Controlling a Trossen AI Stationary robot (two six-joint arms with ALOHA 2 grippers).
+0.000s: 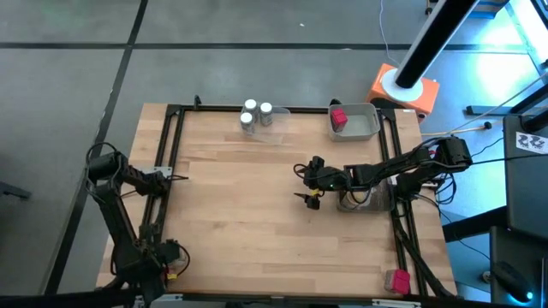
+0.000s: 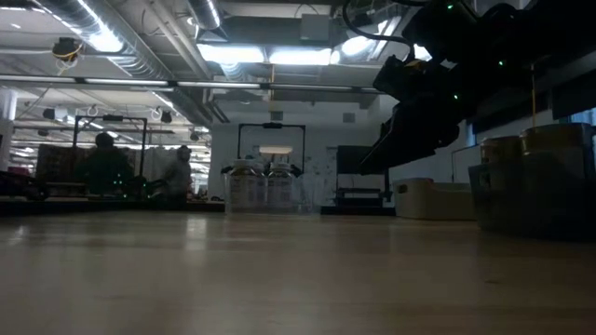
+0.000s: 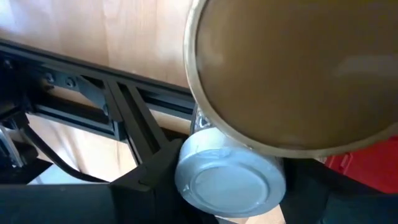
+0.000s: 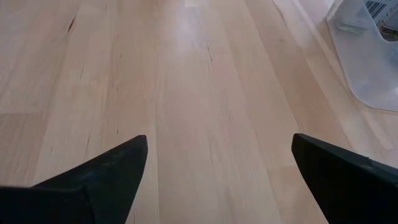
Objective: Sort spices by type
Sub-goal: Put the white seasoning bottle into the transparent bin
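**Spices crowd my left wrist; right pincer wide and empty**

Grip first. My right gripper [image 4: 217, 146] hangs over bare table [image 1: 231, 197] near the middle, fingers spread wide with nothing between them. My left gripper [image 1: 169, 255] is folded down at the table's near-left corner. Its fingers are half closed, most likely holding something.

My left wrist camera is filled by a tan-brown round jar [image 3: 292, 68]. A white-lidded jar [image 3: 230, 183] sits just beside it and a red packet [image 3: 360, 168] is at the edge. I judge them all light and rigid. The round jars look smooth and likely to slip or roll, so I would pinch them across the body below the lid. The packet is boxy, so its flat sides are the better hold.

Containers:
- The clear tray [image 1: 278, 128] at the far edge holds the white-lidded jars [image 1: 256, 114].
- The grey tray [image 1: 370, 128] beside it holds a red-pink packet [image 1: 339, 117].
- A tray [image 1: 377, 204] under my right arm holds tan jars [image 2: 549, 149].
- One pink packet [image 1: 396, 280] lies loose at the near-right corner.
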